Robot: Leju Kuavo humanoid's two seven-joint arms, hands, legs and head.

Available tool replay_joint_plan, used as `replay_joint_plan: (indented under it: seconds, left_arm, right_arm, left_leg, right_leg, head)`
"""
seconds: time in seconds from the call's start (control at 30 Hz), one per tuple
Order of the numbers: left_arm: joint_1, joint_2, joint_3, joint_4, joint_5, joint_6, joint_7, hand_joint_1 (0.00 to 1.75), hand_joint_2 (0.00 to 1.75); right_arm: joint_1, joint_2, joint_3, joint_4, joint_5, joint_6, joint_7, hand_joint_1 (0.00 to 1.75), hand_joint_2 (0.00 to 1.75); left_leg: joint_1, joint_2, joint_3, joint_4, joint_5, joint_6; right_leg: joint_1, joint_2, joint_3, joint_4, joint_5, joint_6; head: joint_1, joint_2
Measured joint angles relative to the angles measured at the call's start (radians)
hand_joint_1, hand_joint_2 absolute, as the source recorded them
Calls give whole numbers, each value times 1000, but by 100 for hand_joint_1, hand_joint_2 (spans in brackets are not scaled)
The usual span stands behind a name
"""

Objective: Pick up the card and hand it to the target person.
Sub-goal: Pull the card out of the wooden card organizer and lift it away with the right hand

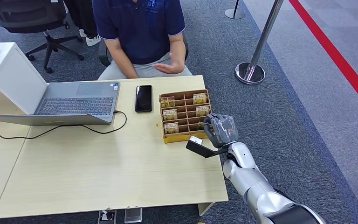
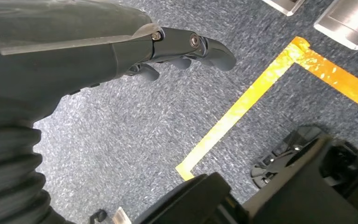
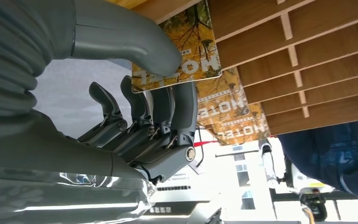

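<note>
Light wood table (image 1: 98, 172) w/ open silver laptop (image 1: 70, 102) at far left, black cable (image 1: 51, 131) trailing from it across the top. Black phone (image 1: 143, 98) lies flat just right of laptop. Right of phone, wooden slotted card box (image 1: 184, 115) w/ several cards (image 1: 169, 114) standing in its compartments. Right hand (image 1: 221, 130) is at the box's near right corner, fingers curled down by the slots; can't tell from here if it grips a card. Silver arm runs in from bottom right. Person (image 1: 142, 32) in dark blue shirt sits at far side, one hand (image 1: 170, 68) palm-up over table edge. Chrome stanchion base (image 1: 250, 73) on grey carpet, far right.
</note>
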Motion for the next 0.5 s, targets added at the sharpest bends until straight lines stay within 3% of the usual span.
replay_joint_plan:
  seconds: [0.5]
  left_arm:
    - [-8, -4, -1, 0, -5, 6, 0, 0, 175]
  right_arm:
    - [26, 3, -70, -181, -109, 0, -69, 143, 175]
  left_leg:
    - [0, 0, -2, 0, 0, 0]
  right_leg:
    - [0, 0, -2, 0, 0, 0]
  head:
    - [0, 0]
